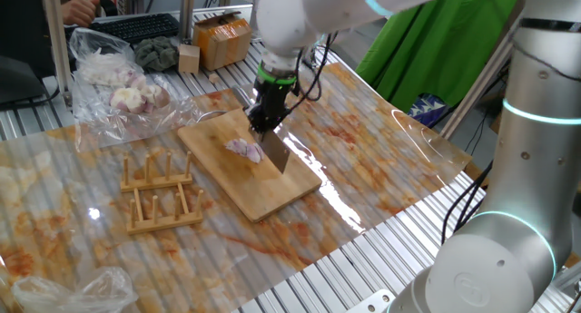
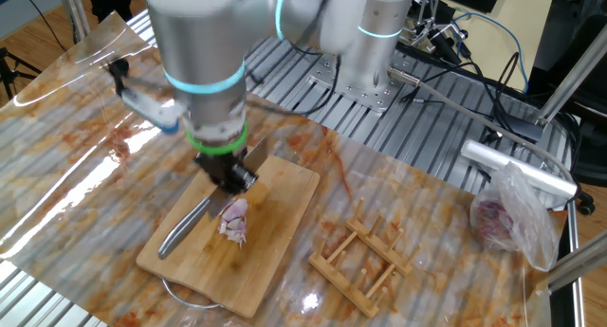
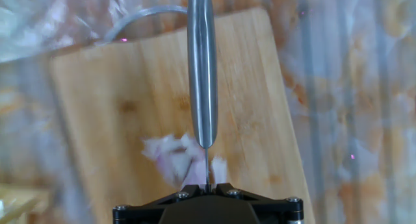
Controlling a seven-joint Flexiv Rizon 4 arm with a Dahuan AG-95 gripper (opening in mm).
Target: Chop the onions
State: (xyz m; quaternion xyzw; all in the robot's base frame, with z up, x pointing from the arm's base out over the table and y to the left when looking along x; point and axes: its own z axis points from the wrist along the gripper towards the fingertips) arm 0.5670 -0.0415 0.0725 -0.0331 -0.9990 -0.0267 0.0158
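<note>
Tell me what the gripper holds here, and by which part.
The gripper holds a steel-handled kitchen knife, gripped at the blade end; its handle juts free.

Slatted metal table (image 1: pixel 381 259) under a clear, orange-stained sheet (image 1: pixel 363 159). Green cloth (image 1: pixel 436 41) behind, near a keyboard (image 1: pixel 136 25) and a cardboard box (image 1: pixel 222 39). Cables (image 2: pixel 493 71) beyond.

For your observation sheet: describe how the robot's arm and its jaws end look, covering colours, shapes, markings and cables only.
The arm is built of thick, rounded silver-white segments with glowing cyan rings at the joints. A green band sits above the black gripper, and thin black cables loop beside the wrist.
</note>
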